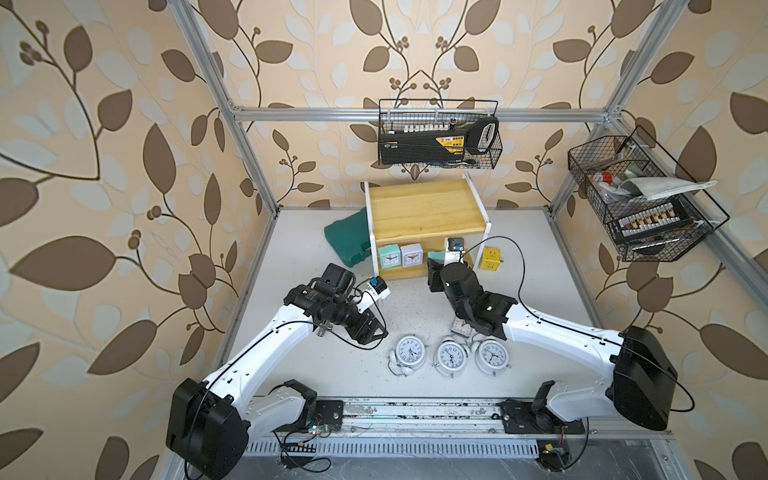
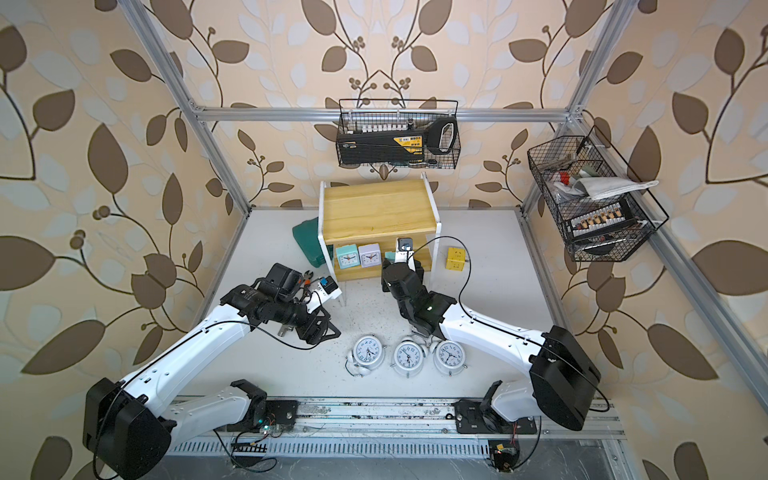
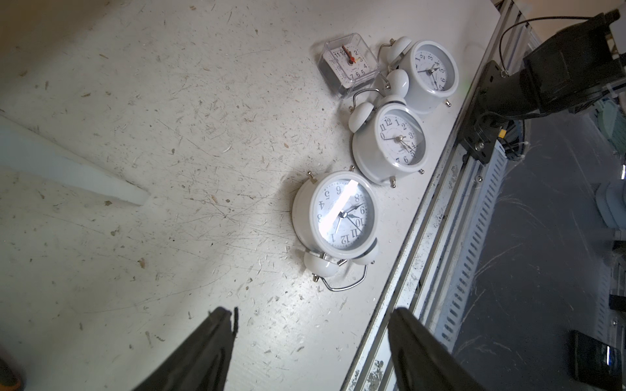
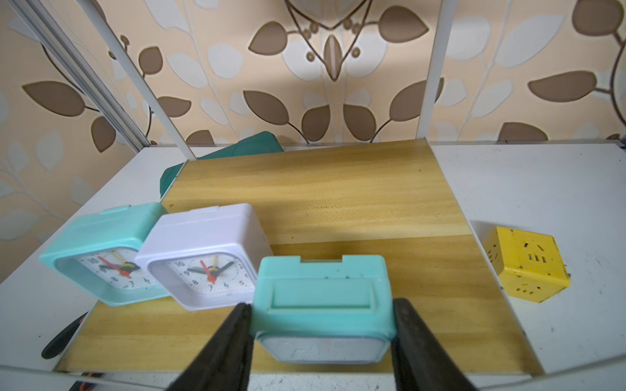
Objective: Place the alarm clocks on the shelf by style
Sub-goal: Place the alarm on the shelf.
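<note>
The right tool (image 4: 321,304) is clamped on the sides of a teal square clock (image 4: 321,281), holding it at the lower board of the shelf (image 4: 338,189), likely so it joins the lilac clock (image 4: 203,257) and second teal clock (image 4: 98,254) just beside the tool. The left tool (image 3: 311,309) hangs over the table (image 3: 135,135), jaws apart and empty, with three round twin-bell clocks (image 3: 338,216) and a clear square clock (image 3: 349,62) lying just ahead of it.

In a top view we see only a sliver of the held teal clock (image 1: 434,257) behind the right arm (image 1: 457,286), and the clear square clock (image 1: 459,330) lies mostly under that arm. From the right wrist, the held clock's dial is too blurred to read.
</note>
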You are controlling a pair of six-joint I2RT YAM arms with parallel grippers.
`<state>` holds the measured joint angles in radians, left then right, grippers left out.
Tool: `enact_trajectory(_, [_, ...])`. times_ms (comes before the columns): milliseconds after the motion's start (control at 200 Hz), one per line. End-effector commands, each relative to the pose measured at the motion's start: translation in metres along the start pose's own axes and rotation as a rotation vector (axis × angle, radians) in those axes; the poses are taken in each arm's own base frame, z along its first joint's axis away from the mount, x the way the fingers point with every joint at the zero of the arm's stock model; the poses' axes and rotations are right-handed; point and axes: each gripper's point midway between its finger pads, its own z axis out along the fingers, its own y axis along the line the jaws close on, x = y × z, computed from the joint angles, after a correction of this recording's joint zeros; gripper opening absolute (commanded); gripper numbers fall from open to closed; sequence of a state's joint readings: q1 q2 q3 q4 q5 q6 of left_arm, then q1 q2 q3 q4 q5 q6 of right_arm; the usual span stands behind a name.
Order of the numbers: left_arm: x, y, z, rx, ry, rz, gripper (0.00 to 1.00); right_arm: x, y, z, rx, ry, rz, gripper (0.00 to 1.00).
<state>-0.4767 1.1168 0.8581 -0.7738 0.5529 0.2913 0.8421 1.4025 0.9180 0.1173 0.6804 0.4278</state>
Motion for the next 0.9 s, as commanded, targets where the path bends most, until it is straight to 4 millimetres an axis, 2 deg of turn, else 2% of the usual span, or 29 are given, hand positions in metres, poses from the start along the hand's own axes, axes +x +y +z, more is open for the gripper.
enact_trajectory(0, [-0.007, -0.001, -0.005, 0.003, -0.039, 0.035, 0.76, -0.019, 0.002, 0.006, 0.022, -0.065, 0.035, 0.54])
enact_trajectory(895, [-0.004, 0.000, -0.004, 0.006, -0.034, 0.033, 0.76, -0.008, 0.004, 0.029, 0.033, -0.176, -0.009, 0.63])
